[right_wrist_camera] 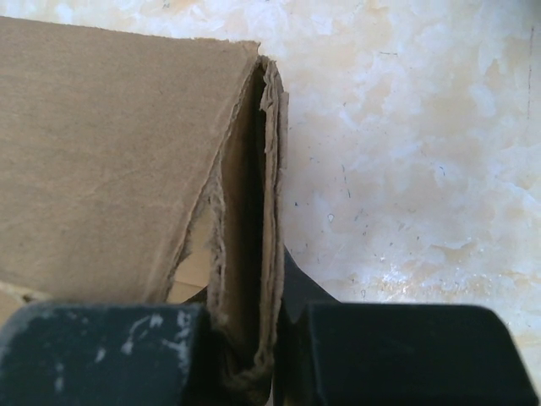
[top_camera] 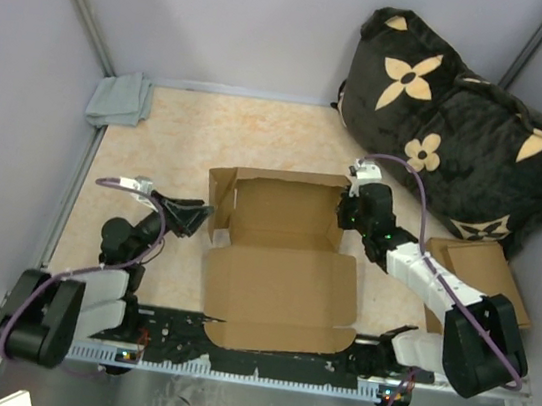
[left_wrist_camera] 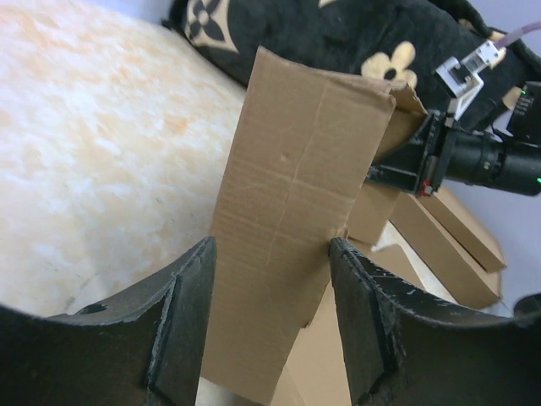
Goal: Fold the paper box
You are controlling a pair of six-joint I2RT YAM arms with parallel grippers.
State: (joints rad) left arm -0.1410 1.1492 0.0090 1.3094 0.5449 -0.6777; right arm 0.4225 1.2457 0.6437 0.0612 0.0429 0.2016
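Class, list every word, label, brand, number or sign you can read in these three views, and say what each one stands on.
No text can be read in any view.
paper box: plain brown, nothing printed.
black cushion: tan flower motifs only, no letters.
pile of cardboard sheets: blank on the side that shows.
grey cloth: no label visible.

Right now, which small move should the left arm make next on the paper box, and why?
Probably close the left gripper on the upright side flap of the paper box: the flap stands between its open fingers, while the right gripper pinches the opposite wall.
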